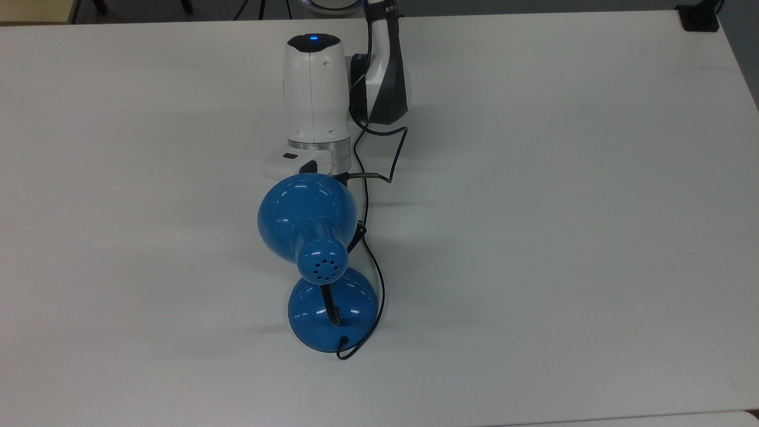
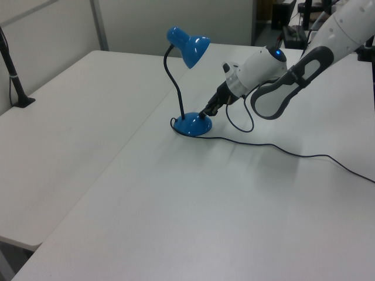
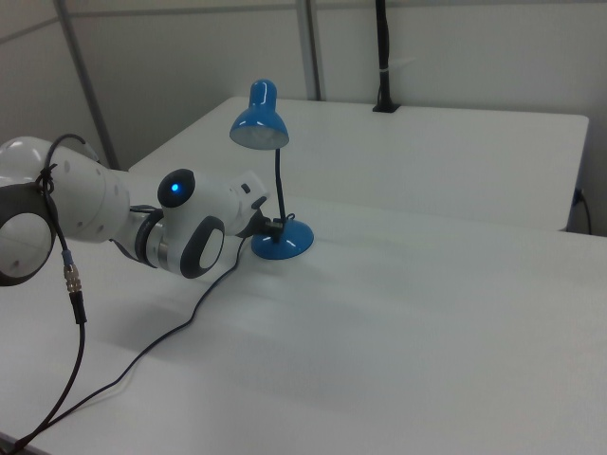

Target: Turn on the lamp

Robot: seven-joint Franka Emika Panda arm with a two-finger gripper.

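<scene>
This is looking like a lab or office workroom: broad white tables [image 2: 193, 211] are filling each frame, pale partition walls [image 3: 455, 47] are standing along the top of the right view, and a black clamped post [image 2: 13, 76] is rising at the left view's left edge.
</scene>
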